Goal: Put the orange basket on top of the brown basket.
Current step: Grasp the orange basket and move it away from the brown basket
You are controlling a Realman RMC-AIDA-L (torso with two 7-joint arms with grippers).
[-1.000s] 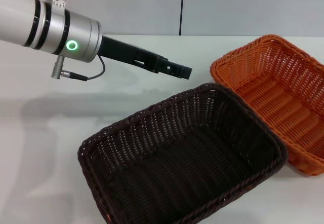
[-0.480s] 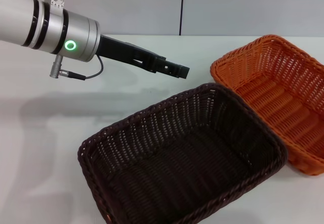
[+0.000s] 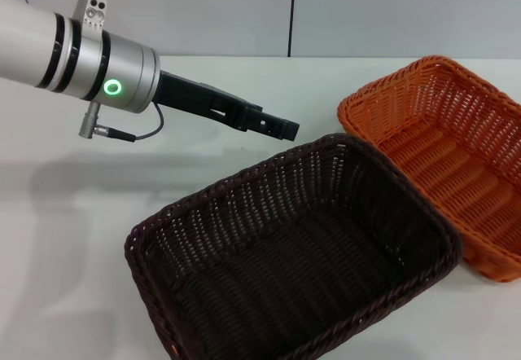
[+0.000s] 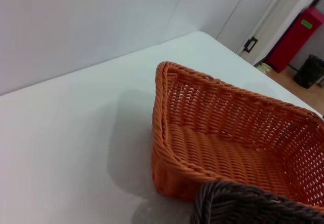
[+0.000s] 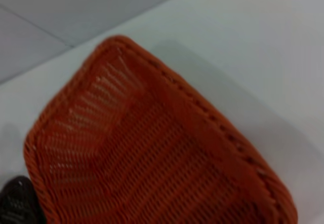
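Orange basket sits on the bench, not yet stacked.

The orange basket [image 3: 444,160] rests on the white bench [image 3: 73,238], ahead of the left end effector [image 3: 286,128] and to its right, its near corner touching or slightly tucked under the brown basket [image 3: 293,262]. The brown basket lies below and just beyond the end effector's tip. The left end effector hangs above the bench, holding nothing; whether its fingers are wide or narrow cannot be told. The right end effector does not show.

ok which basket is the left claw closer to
The brown basket. The left claw hovers just above its far rim in the head view, while the orange basket lies farther to the right.
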